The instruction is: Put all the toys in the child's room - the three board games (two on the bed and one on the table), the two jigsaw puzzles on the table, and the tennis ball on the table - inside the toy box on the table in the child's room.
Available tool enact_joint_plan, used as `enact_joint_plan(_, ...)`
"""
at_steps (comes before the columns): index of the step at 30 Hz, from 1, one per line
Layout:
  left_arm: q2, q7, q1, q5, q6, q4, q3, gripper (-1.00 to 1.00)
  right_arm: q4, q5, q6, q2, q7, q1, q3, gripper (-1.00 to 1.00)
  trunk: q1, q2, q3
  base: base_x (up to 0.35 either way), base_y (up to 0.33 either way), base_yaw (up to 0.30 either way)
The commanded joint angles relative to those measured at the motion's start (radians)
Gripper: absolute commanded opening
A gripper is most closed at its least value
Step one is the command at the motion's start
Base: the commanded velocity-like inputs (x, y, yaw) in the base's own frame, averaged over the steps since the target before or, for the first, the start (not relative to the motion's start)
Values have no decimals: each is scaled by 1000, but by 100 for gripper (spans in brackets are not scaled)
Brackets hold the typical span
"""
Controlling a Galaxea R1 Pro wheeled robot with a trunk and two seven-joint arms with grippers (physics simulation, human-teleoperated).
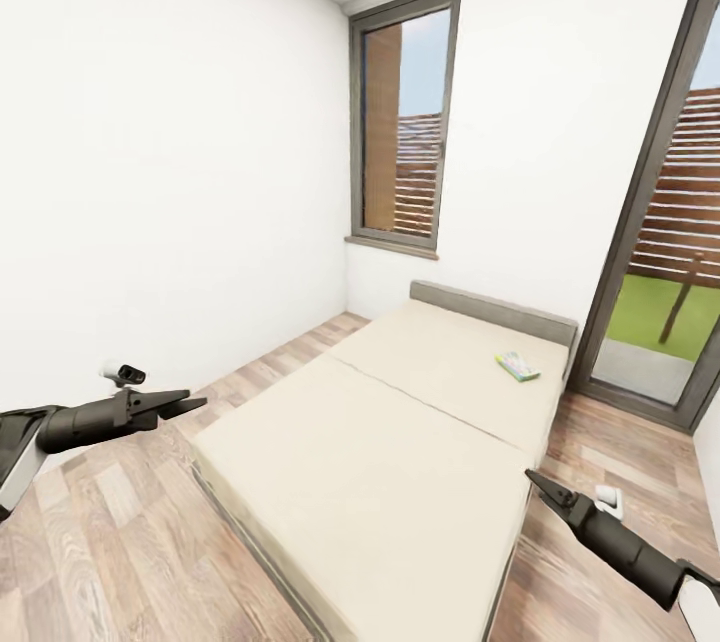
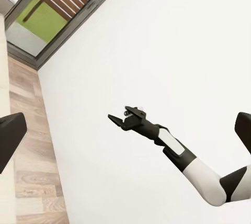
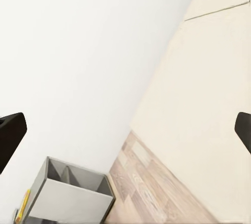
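I am holding both arms apart, left end effector [image 1: 185, 405] and right end effector [image 1: 536, 480] empty, fingers open, facing the board game [image 1: 517, 366] lying far ahead on the bed [image 1: 380, 462].

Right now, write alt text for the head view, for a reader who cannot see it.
A wide beige bed fills a small white-walled room, with one flat green-and-white board game lying near its headboard. The left gripper and right gripper hang on either side above the wood floor, holding nothing; a tall window faces them.
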Motion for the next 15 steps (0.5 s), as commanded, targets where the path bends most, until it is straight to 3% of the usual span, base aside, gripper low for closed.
enact_joint_plan(1,-1,-4,-1,0,11,1,0,100,-5,-4,8,1,-15,-1,-1,100,0,-1,0,0,0,289)
enact_joint_plan(5,-3,-4,-1,-2,11,3,-1,100,-15,-5,15,3,-68,-26,2,100,0,-1,0,0,0,289)
enact_joint_plan(9,-3,-4,-1,-3,11,4,0,100,-18,-7,15,10,-162,-69,20,100,0,-1,0,0,0,289)
enact_joint_plan(15,-3,-4,-1,-7,12,5,0,100,-22,-6,3,19,-294,-97,96,100,0,-1,0,0,0,289)
